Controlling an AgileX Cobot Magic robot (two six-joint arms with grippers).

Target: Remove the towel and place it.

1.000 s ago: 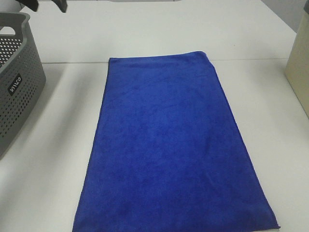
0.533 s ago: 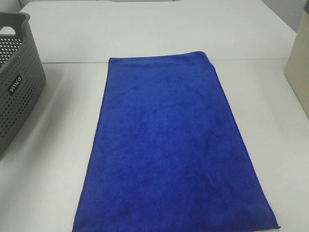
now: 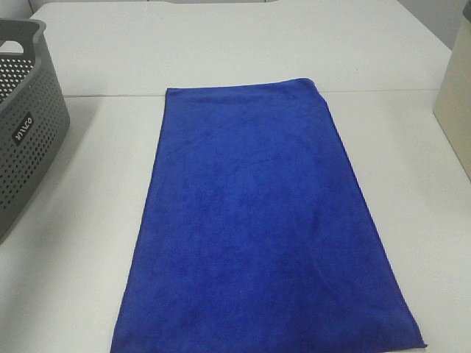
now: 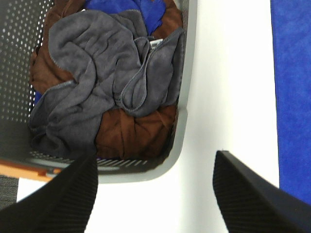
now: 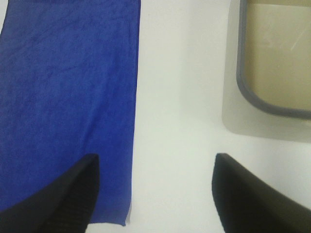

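The royal-blue towel lies spread flat in the middle of the white table, its long side running from the far seam to the front edge. It also shows at the edge of the left wrist view and in the right wrist view. My left gripper is open and empty, above the corner of the grey perforated basket. My right gripper is open and empty, above bare table beside the towel's edge. Neither gripper shows in the exterior high view.
The grey basket stands at the left table edge and holds a crumpled grey cloth, a brown cloth and a bit of blue cloth. A beige container with a grey rim stands at the right.
Dark arm parts at the top left of the exterior high view one second ago have left that view. The towel and basket have not moved.
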